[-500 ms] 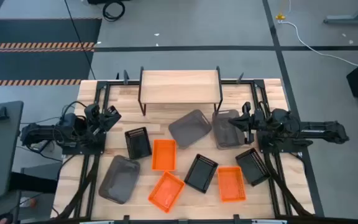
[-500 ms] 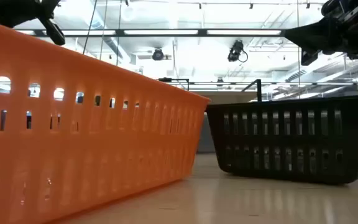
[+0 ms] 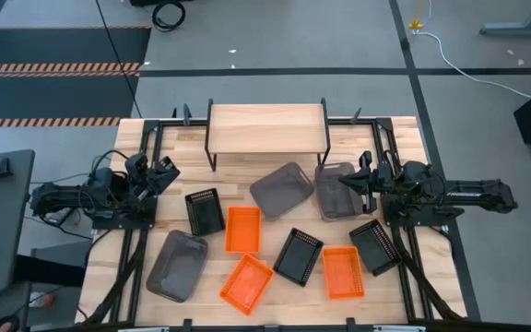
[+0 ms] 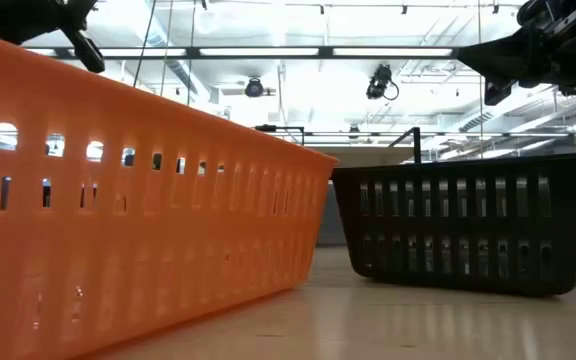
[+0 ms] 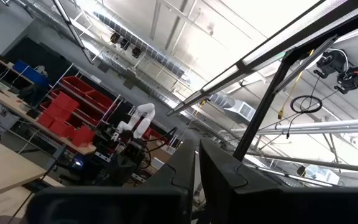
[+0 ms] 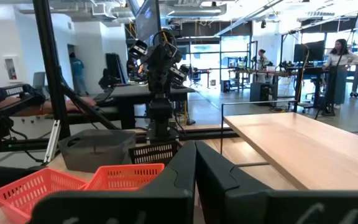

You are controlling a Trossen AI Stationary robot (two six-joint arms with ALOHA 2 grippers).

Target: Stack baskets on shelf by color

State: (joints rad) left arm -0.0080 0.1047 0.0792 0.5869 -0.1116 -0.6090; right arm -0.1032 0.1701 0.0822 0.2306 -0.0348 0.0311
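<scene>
Both grippers hang idle at the counter's sides: the left gripper sits beside the black basket, and the right gripper hovers over the grey basket at the shelf's right. Each wrist view shows its fingers pressed nearly together, gripping nothing. The shelf stands bare at the back of the counter, and all nine baskets lie scattered in front of it.

The likely trouble is the crowding. The two grey baskets near the middle touch or overlap, the second being this one, so lifting one could drag its neighbour. The orange baskets lie close to black ones, so closing on a rim could catch two walls at once. A tilted basket would probably not nest squarely on its stack, and a low approach could catch the shelf's edge.
</scene>
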